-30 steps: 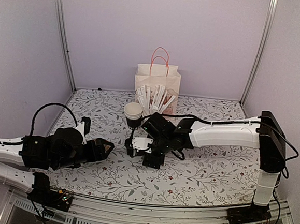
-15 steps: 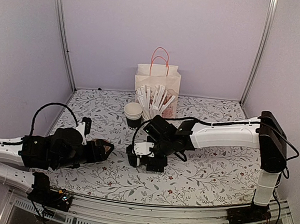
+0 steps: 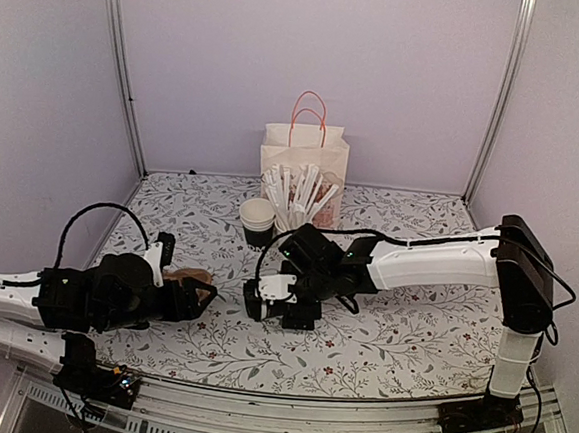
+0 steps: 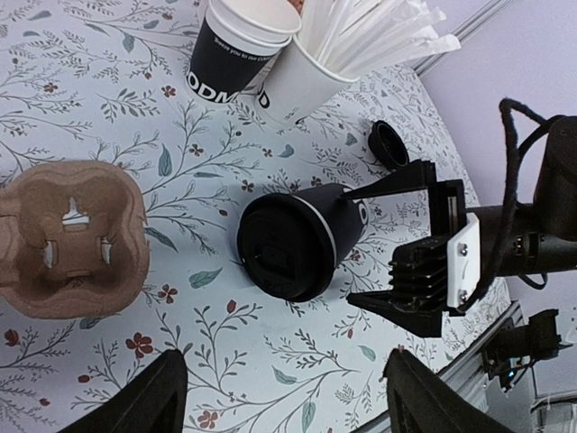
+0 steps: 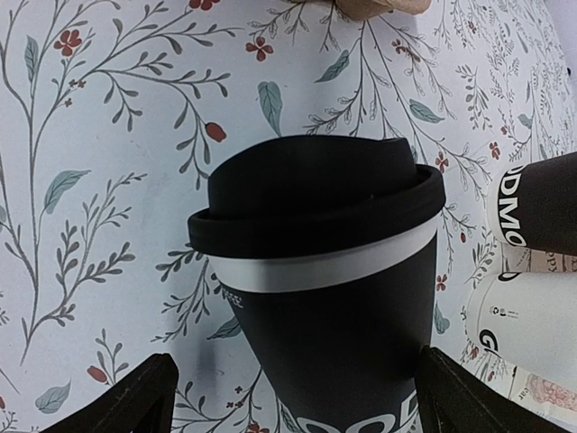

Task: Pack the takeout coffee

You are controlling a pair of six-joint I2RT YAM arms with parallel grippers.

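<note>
Lidded black cup: 1. Lidless-cup stack: 1. White cup of sticks: 1. Cardboard carrier: 1. Paper bag: 1.

Soft, even light fills the booth, tinting the walls pale lilac, with only faint shadows beneath the right arm on the table. The overhead view is slightly soft. Both wrist views are crisp at centre, where the cup lid shows a dull sheen; the near fingertips blur black.
</note>
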